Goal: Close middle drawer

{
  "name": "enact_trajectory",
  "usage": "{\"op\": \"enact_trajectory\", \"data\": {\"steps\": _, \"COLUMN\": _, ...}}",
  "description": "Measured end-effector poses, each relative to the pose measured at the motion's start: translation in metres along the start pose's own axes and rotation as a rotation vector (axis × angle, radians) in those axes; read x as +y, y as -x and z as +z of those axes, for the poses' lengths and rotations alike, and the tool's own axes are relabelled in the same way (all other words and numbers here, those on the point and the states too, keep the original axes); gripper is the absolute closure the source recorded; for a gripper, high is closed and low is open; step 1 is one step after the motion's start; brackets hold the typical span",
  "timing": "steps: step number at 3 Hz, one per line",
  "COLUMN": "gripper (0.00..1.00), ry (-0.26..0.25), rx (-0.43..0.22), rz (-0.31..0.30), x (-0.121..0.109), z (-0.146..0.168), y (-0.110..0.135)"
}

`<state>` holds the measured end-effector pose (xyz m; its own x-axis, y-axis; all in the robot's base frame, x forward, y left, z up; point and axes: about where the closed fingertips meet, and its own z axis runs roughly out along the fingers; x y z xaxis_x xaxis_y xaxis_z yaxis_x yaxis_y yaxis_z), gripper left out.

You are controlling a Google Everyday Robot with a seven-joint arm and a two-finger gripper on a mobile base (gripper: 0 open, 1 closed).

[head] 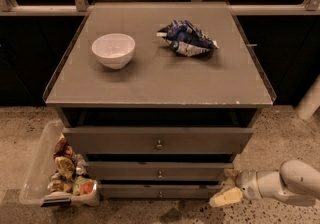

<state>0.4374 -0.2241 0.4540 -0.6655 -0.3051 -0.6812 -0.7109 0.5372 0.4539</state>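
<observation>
The middle drawer (pixel 125 171) is the second of three grey-brown fronts on the cabinet, with a small round knob (pixel 159 173) at its centre. Its front stands a little forward of the thin bottom front (pixel 130 191). A dark gap shows above it, under the taller top drawer (pixel 115 140). My gripper (pixel 228 186) is low at the right, right by the right end of the middle drawer's front. Its pale yellowish fingers (pixel 225 198) are spread apart and hold nothing. The white arm (pixel 290 185) comes in from the right edge.
A white bowl (pixel 113 50) and a crumpled blue chip bag (pixel 186 38) lie on the cabinet top (pixel 150 85). A clear bin of snack packets (pixel 62 173) stands on the floor at the cabinet's left. A white post (pixel 310 100) stands at the right.
</observation>
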Motion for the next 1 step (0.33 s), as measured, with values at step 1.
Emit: {"op": "enact_trajectory", "data": {"steps": 1, "gripper": 0.00, "ry": 0.000, "rx": 0.000, "rz": 0.000, "x": 0.0000, "z": 0.0000, "y": 0.0000}}
